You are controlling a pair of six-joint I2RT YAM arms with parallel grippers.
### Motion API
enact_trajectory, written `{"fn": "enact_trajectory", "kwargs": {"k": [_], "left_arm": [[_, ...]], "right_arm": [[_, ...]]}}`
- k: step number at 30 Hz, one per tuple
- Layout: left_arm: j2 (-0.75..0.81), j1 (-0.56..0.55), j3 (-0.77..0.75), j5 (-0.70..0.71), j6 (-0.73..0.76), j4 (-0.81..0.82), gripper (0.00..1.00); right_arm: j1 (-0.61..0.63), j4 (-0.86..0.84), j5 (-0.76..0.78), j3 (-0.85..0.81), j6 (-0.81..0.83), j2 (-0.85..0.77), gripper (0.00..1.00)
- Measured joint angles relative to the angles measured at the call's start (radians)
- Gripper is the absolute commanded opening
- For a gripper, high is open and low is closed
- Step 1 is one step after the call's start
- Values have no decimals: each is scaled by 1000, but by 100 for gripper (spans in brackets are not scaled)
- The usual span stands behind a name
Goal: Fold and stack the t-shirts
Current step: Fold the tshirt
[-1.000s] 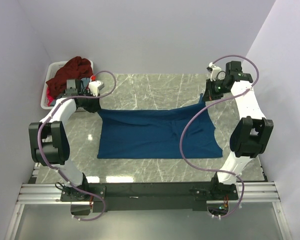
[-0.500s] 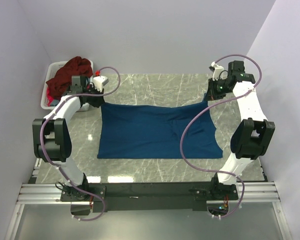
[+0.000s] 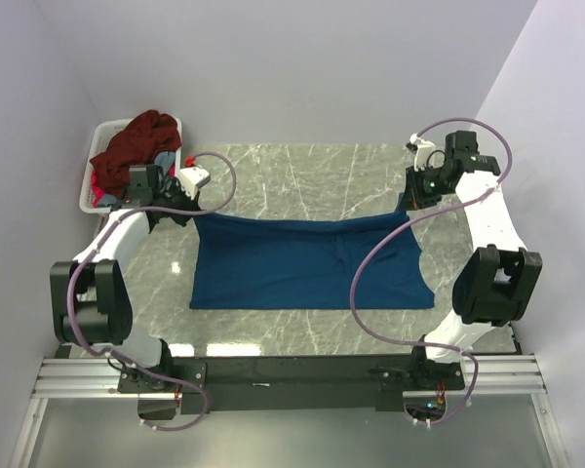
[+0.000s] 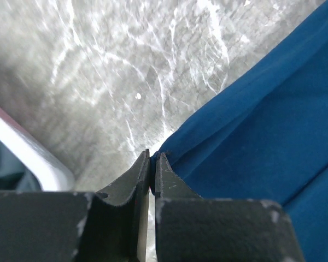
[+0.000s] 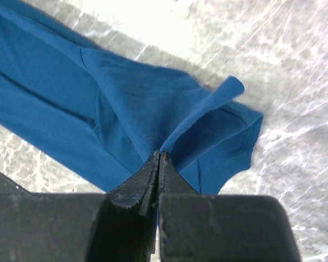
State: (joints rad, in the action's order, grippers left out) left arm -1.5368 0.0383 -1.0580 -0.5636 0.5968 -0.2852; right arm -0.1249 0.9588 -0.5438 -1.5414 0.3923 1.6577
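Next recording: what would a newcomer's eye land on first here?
A blue t-shirt lies spread across the middle of the marble table. Its far edge is stretched between the left gripper and right gripper, each shut on a far corner. At the table's far left, a white basket is heaped with a maroon shirt.
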Motion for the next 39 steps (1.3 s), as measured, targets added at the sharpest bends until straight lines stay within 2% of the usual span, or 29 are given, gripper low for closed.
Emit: {"fn": "enact_trajectory", "kwargs": {"k": [16,27,34,39], "left_arm": [[143,0,228,-24,306,8,1],[169,0,280,-22,405,-6,1],[165,1,317,6,442,-13,1],[165,3,301,7,432,-19,1]], "right_arm": [[-8,-3,-3,211,30,-121,0],[-14,-59,5,426,30,-156,0],[-23,-97,24,438,34,-104,0],[-38,-68,25,363,37,-98,0]]}}
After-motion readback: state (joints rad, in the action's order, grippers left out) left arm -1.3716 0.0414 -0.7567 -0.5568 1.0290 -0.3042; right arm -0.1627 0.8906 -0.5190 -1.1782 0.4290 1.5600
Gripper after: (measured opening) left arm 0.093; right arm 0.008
